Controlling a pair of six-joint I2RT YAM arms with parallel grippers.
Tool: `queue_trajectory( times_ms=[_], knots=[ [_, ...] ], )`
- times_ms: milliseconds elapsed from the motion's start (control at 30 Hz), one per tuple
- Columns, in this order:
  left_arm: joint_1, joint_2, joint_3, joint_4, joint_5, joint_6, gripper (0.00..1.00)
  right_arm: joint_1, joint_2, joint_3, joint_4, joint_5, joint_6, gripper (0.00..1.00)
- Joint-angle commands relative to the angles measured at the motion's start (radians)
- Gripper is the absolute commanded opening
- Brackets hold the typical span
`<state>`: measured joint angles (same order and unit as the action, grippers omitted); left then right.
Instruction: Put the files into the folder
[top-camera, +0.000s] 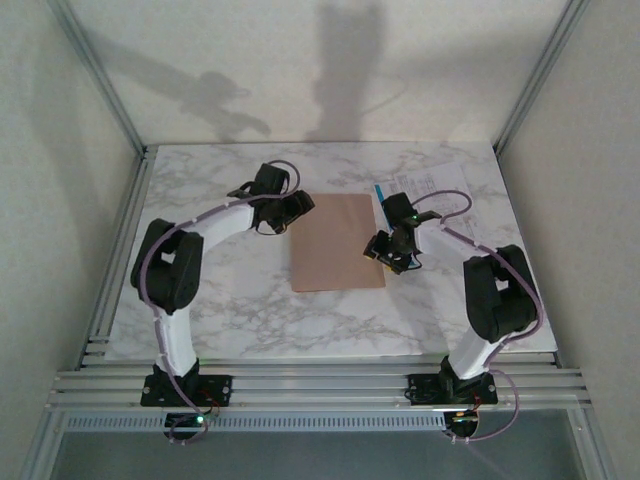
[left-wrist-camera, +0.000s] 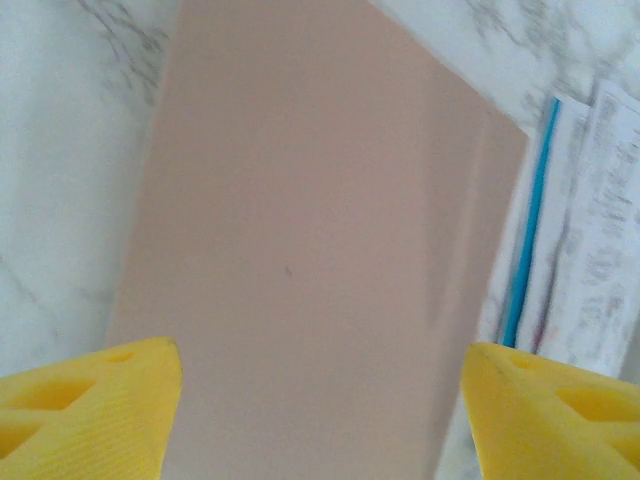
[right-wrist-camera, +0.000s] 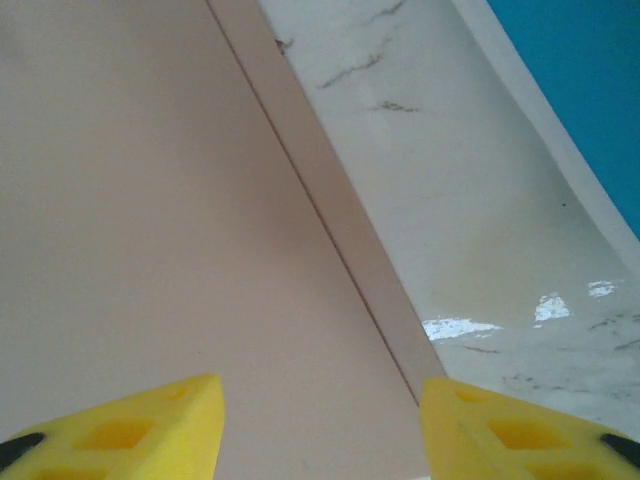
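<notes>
Folder (top-camera: 338, 242): closed, flat at the centre of the marble table (top-camera: 200, 310).
Files (top-camera: 435, 185): just right of the folder, toward the far side; blue strip (left-wrist-camera: 527, 230) beside its edge.
Print: black text, too blurred to read.
Left gripper (top-camera: 288, 212): jaws wide apart, empty, at the folder's far-left corner.
Right gripper (top-camera: 390, 254): jaws apart, empty, over the folder's right edge.
</notes>
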<state>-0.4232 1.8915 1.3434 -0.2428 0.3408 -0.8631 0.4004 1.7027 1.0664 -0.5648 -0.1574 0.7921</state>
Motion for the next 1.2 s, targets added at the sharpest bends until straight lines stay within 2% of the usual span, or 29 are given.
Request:
queue_trajectory(
  times_ms=[0, 367, 600, 867, 1000, 1167],
  knots=[
    [-0.041, -0.093, -0.081, -0.014, 0.002, -0.049, 0.74, 0.011, 0.048, 0.044, -0.012, -0.008, -0.030, 0.55],
    [-0.108, -0.273, -0.341, 0.066, 0.092, -0.233, 0.74, 0.012, 0.122, 0.088, 0.003, -0.014, -0.035, 0.55],
    [-0.158, -0.343, -0.467, 0.169, 0.104, -0.435, 0.75, 0.012, 0.149, 0.050, 0.043, -0.033, -0.010, 0.55],
    [-0.240, -0.419, -0.584, 0.231, 0.021, -0.723, 0.77, 0.011, 0.134, 0.005, 0.046, -0.028, 0.037, 0.56],
    [-0.306, -0.443, -0.659, 0.360, -0.055, -0.885, 0.78, 0.013, 0.115, -0.013, 0.039, -0.022, 0.065, 0.55],
    [-0.390, -0.404, -0.691, 0.489, -0.174, -1.019, 0.78, 0.014, 0.100, -0.022, 0.025, -0.022, 0.087, 0.55]
  ],
)
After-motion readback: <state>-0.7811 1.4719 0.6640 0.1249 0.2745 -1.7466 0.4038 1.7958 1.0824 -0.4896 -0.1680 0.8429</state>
